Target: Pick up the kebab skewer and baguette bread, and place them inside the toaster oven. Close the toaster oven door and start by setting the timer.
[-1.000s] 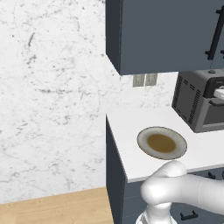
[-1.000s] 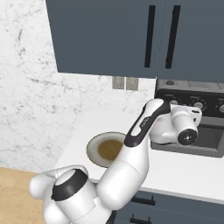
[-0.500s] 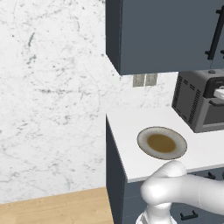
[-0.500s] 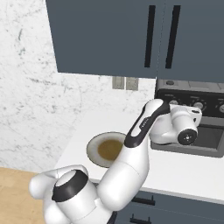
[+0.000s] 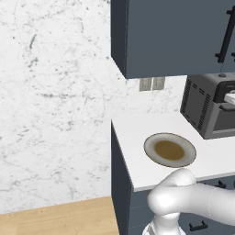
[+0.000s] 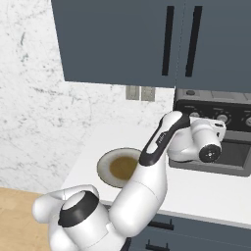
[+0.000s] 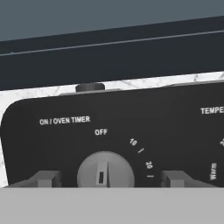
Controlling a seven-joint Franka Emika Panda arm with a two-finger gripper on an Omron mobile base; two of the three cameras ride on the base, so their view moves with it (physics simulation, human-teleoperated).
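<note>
One plate (image 5: pixel 170 150) on counter (image 5: pixel 133 133) beside toaster oven (image 5: pixel 206 108)

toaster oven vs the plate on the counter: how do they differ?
Shape: the toaster oven is a tall box; the plate is a flat round dish.
Colour: the toaster oven is dark grey-black with side vents; the plate has a pale speckled rim and a brown centre.
Place: the toaster oven stands back under the wall cupboard; the plate lies nearer the counter's front edge.
Both rest on the white counter.
</note>
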